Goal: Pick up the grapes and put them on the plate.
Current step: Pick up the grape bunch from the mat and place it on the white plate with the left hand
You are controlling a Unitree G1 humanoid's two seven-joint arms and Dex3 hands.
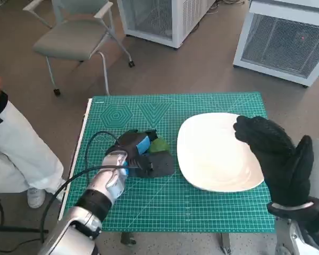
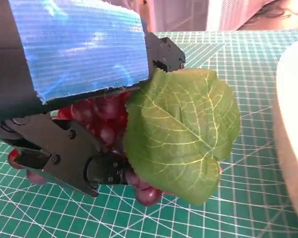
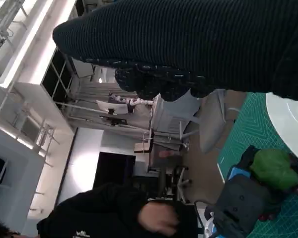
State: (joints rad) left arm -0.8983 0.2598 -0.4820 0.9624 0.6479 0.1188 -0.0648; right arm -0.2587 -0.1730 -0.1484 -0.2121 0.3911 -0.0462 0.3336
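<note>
One bunch of red grapes [image 2: 109,130], topped by a green leaf [image 2: 181,134], lies on the green cutting mat [image 1: 212,207] inside the left hand [image 1: 141,154]. Black fingers [image 2: 72,158] wrap the fruit from both sides, grasping it; the leaf projects beyond the fingertips toward the white plate [image 1: 215,154], just beside it. Over the plate's right edge hangs the gloved right hand [image 1: 279,154], fingers loosely apart, holding nothing. A person [image 1: 13,154] stands beside the table.
</note>
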